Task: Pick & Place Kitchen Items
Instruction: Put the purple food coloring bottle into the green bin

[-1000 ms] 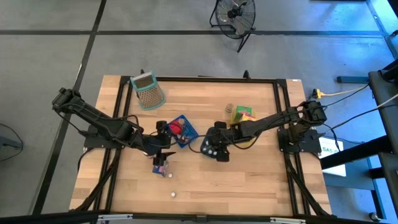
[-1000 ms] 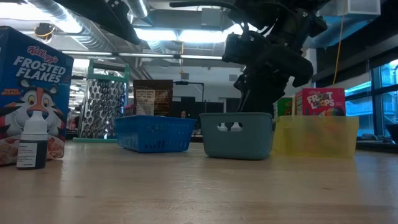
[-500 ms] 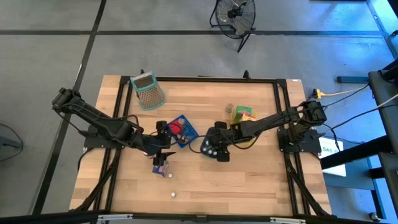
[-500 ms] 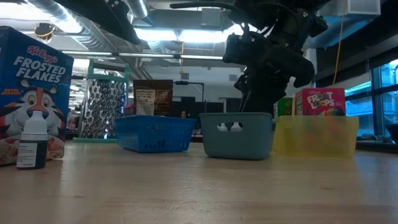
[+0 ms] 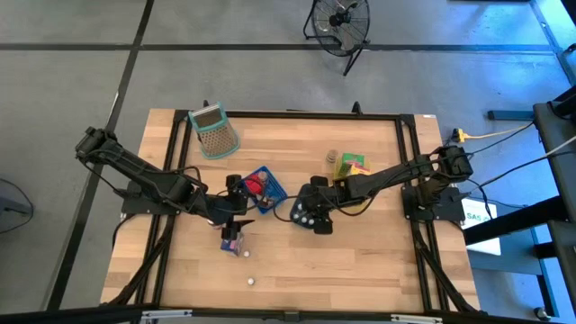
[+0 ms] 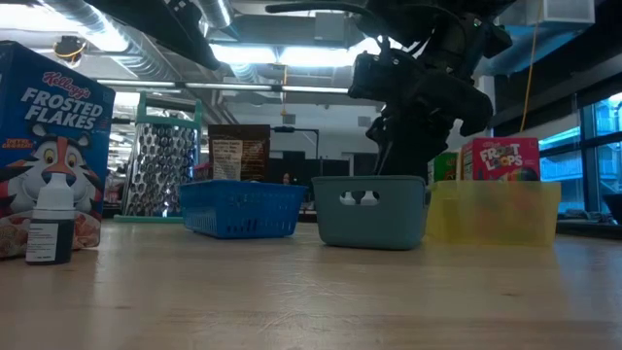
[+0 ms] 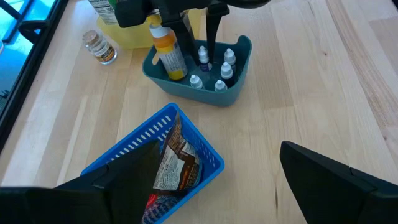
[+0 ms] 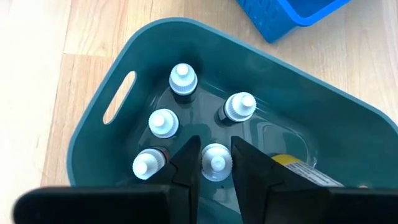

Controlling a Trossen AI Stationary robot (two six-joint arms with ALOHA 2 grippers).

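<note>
A teal tray (image 8: 99, 130) holds several small white-capped bottles and a larger yellow bottle (image 7: 166, 51). My right gripper (image 8: 216, 169) reaches down into the tray and is shut on one small bottle (image 8: 216, 160). My left gripper (image 7: 217, 186) hovers open above the blue basket (image 7: 186, 162), which holds packets, and touches nothing. Near the table's front left a Frosted Flakes box (image 6: 49, 146) stands upright beside a small dropper bottle (image 6: 49, 228). A tiny white piece (image 5: 249, 281) lies on the table. My right gripper pinches the small bottle at its white cap (image 8: 208, 157) between its two fingers. The fingers come steeply from above. The bottle stands upright inside the teal tray among the other bottles. Whether its bottom rests on the tray floor does not show.
A yellow tray (image 6: 494, 212) with a Froot Loops box (image 6: 500, 158) stands right of the teal tray, and a small jar (image 7: 99, 46) stands beside it. A metal grater (image 5: 214, 130) stands at the far left. Bare wood stretches along the near edge.
</note>
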